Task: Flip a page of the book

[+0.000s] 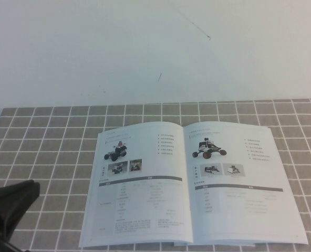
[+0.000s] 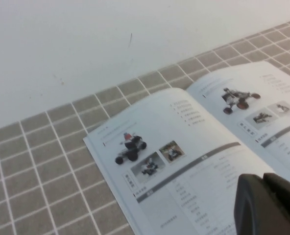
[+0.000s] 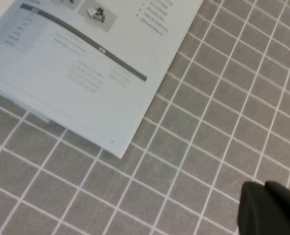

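Lying open, the book (image 1: pixel 189 184) sits right of the left pincer (image 1: pixel 8 207) and beside the right pincer (image 3: pixel 270 208) (spreads unclear).

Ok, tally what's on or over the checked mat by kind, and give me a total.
Books: 1, the book, lying open on the checked mat.
Grippers: 2, the left gripper at the book's near left, the right gripper over bare mat near a corner of the book's right-hand page.
Total: 3.

Left hand (image 1: pixel 8 207) raised at the near-left corner; right hand (image 3: pixel 270 208) raised, barely in view.
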You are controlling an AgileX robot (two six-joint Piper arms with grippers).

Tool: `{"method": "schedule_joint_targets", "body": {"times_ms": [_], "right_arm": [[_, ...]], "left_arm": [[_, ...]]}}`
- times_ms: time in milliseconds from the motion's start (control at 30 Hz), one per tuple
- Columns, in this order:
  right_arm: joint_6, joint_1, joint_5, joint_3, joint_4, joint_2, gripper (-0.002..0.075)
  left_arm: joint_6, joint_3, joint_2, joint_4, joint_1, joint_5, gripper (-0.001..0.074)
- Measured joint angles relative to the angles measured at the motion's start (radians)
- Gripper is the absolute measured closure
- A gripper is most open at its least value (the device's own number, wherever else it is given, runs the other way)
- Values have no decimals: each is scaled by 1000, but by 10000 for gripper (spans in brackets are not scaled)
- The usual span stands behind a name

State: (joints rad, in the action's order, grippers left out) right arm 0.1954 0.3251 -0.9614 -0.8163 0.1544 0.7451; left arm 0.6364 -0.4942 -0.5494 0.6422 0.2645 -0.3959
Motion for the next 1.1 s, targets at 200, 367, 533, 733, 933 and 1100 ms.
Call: {"method": "schedule_joint_targets", "body": {"times_ms": [200,367,533,733,933,1100], "right_arm": [[-27,0,74,189,-10,-127,727],[-83,0,120,321,-21,-268,727],[-112,0,120,371,-38,-378,727],[-114,0,118,378,-69,-419,727],[-114,0,118,378,-75,-419,727],[-114,0,118,378,-75,-419,727]], "left_arm": [[18,51,112,-7,0,44,738],[32,80,187,-17,0,40,738],[37,80,215,-17,0,35,738],[41,80,215,30,0,-10,738],[41,80,215,72,0,-95,738],[41,80,215,73,0,-144,738]]}}
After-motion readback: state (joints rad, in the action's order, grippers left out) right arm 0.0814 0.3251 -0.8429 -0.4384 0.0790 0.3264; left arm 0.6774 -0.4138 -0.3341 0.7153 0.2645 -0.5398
